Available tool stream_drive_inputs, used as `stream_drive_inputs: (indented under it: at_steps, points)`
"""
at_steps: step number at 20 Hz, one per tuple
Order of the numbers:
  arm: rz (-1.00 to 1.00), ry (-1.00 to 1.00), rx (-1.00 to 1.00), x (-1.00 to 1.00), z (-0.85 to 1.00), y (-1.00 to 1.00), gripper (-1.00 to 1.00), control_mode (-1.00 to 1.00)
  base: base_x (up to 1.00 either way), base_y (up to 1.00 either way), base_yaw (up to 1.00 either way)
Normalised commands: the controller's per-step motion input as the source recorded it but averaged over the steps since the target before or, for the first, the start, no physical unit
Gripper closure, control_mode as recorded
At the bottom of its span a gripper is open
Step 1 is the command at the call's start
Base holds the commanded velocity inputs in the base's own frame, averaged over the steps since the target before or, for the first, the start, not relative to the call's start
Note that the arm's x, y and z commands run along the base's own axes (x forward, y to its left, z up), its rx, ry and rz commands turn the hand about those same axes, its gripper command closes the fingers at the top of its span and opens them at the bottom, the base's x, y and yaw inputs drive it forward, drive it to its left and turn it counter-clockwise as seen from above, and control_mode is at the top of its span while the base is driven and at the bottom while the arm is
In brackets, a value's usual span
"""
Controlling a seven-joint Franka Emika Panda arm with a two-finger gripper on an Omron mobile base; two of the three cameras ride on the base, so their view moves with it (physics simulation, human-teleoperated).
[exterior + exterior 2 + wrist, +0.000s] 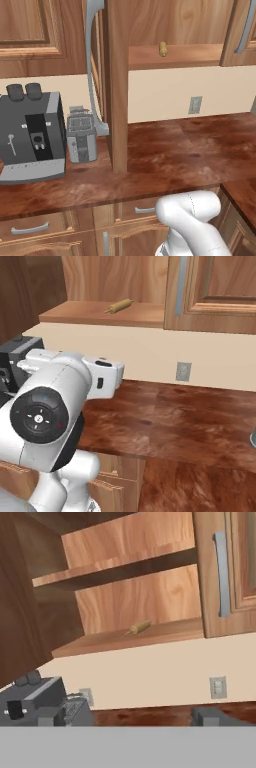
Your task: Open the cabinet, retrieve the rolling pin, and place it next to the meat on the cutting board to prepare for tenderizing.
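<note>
no readable text, labels, brands, numbers or signs anywhere

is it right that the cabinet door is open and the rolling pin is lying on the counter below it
Not quite. The cabinet door is open, but the rolling pin lies on the cabinet's bottom shelf, not on the counter. The hand view and right base view both show it resting there, near the shelf's back.
</note>
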Motion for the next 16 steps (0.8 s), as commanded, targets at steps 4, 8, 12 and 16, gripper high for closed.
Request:
stream_drive_inputs:
  at_steps: [4, 8, 12, 16]
  points:
    - [0.00, -0.21, -0.02, 0.28, 0.21, -0.47, -1.00, -1.00, 0.00, 0.00, 0.00]
    - [0.00, -0.23, -0.03, 0.30, 0.25, -0.39, -1.00, -1.00, 0.00, 0.00, 0.00]
    - [-0.02, -0.24, -0.06, 0.29, 0.30, -0.27, -1.00, -1.00, 0.00, 0.00, 0.00]
    - [-0.06, -0.20, -0.06, 0.33, 0.29, -0.22, -1.00, -1.00, 0.00, 0.00, 0.00]
